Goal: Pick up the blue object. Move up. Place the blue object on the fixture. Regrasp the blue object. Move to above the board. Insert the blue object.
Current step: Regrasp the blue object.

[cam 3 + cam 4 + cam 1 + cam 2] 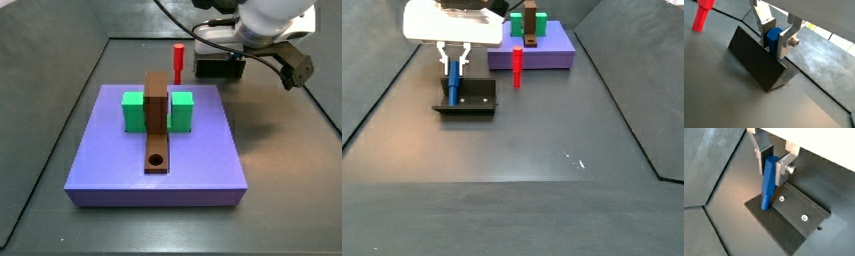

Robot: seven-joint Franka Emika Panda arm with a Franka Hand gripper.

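The blue object (768, 185) is a thin blue peg standing on end on the base plate of the fixture (794, 225), against its upright wall (757, 60). My gripper (773, 165) is right above the fixture, its two silver fingers shut on the peg's upper part (772, 37). A side view shows the gripper (454, 62) holding the peg (454, 82) over the fixture (466, 98). The brown board (158, 115) with its round hole (156, 160) lies on the purple platform (120, 160), well away from the gripper.
A red peg (177, 58) stands on the floor between the fixture (218, 66) and the platform; it also shows in a wrist view (702, 16). Green blocks (134, 110) flank the board. Dark walls border the floor.
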